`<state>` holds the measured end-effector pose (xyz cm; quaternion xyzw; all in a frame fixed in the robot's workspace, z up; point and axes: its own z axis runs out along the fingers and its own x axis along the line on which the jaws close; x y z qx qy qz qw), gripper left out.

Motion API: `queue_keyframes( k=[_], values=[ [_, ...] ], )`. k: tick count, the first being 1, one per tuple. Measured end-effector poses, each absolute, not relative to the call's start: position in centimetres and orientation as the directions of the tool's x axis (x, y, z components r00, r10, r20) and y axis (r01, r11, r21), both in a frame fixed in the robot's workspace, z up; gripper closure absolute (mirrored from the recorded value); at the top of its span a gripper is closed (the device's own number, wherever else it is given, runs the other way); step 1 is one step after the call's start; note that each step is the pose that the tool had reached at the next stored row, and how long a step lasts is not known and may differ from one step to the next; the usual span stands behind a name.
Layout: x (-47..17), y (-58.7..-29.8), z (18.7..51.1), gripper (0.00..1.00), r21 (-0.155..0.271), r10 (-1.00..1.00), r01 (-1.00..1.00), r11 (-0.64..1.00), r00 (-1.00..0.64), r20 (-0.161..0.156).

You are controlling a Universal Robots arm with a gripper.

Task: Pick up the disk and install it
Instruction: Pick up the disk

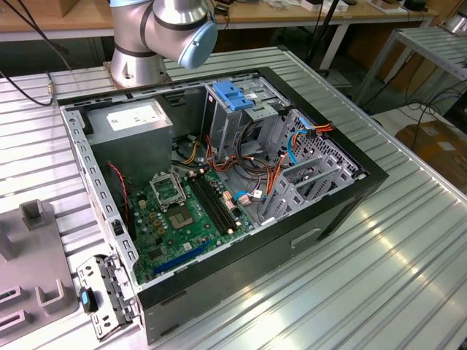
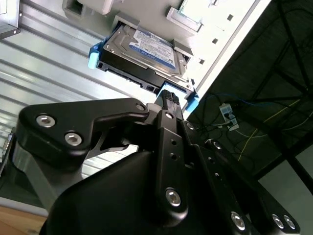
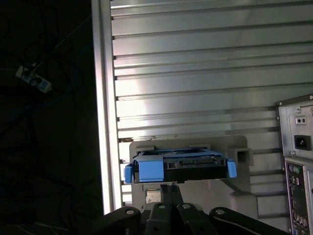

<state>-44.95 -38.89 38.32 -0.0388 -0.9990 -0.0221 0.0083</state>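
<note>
Straight ahead of gripper (image 3: 169, 188), nearly touching: disk (image 3: 195, 165) upright in grey holder (image 3: 240, 147), connector end facing, long axis pointing away; jaws look closed, empty.

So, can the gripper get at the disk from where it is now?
Probably yes: the gripper sits right by the near edge of the disk, with nothing between them in both wrist views.

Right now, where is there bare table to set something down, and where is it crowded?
Bare ribbed table lies at the exterior view's right of the computer case. Crowded: inside the case, with cables, drive cage and motherboard; a grey fixture sits at the exterior view's left.
</note>
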Motion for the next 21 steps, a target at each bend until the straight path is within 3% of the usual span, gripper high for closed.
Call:
queue_keyframes(
  k=[5, 9, 21],
  values=[
    [-44.95, -38.89, 38.3, 0.89, 0.044, 0.06, 0.061, 0.997, -0.998, 0.018],
    [-44.65, -38.88, 38.3, 0.89, 0.044, -0.186, -0.185, 0.982, -0.982, 0.018],
    [-44.45, -38.89, 38.3, 0.89, 0.044, -0.339, -0.338, 0.94, -0.941, 0.018]
  ],
)
